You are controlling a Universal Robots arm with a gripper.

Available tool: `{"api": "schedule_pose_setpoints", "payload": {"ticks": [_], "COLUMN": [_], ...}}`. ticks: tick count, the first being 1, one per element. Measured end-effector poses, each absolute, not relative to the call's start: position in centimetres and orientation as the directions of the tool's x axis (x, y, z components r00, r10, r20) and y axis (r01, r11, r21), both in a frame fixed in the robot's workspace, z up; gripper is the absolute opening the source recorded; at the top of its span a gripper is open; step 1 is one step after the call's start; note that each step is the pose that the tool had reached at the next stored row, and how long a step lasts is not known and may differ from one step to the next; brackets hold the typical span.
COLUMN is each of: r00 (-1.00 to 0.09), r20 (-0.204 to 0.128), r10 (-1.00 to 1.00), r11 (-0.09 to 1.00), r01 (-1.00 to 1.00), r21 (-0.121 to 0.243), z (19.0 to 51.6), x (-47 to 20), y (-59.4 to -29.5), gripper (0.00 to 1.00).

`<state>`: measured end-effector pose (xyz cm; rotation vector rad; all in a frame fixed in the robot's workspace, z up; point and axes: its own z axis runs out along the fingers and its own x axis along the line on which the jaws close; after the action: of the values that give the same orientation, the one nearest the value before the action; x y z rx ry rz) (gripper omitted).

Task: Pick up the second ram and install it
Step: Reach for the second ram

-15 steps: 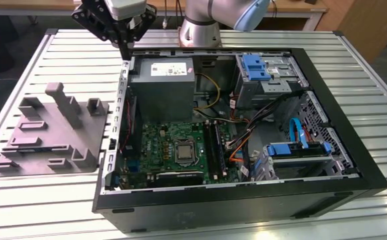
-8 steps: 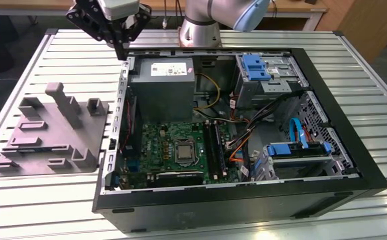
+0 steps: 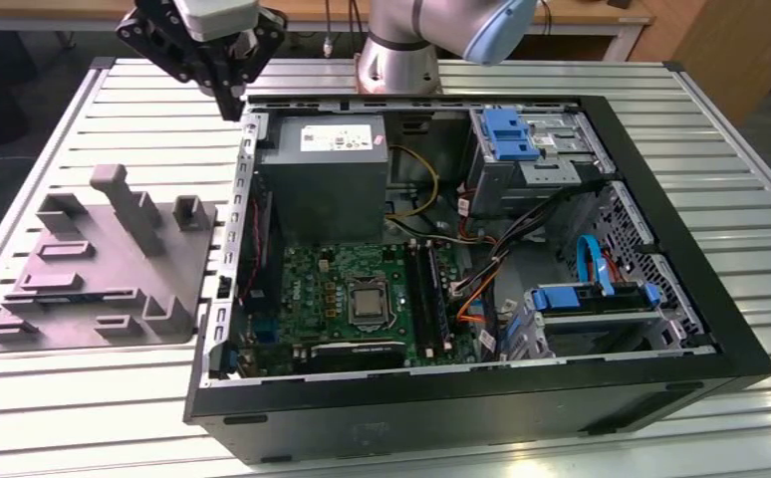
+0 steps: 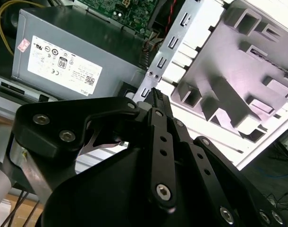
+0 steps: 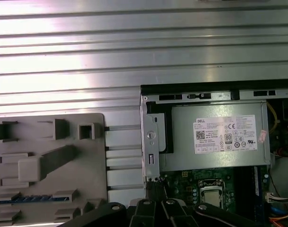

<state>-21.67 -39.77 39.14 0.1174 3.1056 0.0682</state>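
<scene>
One slatted metal table (image 3: 80, 408) carries everything. On it lies one open black computer case (image 3: 492, 403). The exterior view's left holds one grey moulded fixture (image 3: 94, 269), just beside the case. One robot arm (image 3: 405, 45) rises behind the case. Inside the case sit one grey power supply (image 3: 322, 179) with a white label, one green motherboard (image 3: 313, 289) with a single processor socket (image 3: 366, 299), and two blue drive brackets (image 3: 508, 134).

The one gripper (image 3: 235, 105) hangs above the case's rear corner, near the power supply. Its fingers (image 4: 159, 123) are pressed together at the tips and carry nothing.

The second ram (image 5: 26, 199) shows in the first wrist view as one thin blue strip. It lies in a slot of the fixture, well apart from the gripper.
</scene>
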Motion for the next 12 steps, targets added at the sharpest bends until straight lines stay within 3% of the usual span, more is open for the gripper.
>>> {"api": "schedule_pose_setpoints", "payload": {"ticks": [12], "r00": [-0.997], "r20": [-0.033], "r10": [0.076], "r11": [0.996], "r01": [0.075], "r21": [0.045], "z": [39.0], "x": [-24.3], "y": [-39.7], "gripper": [0.1]}}
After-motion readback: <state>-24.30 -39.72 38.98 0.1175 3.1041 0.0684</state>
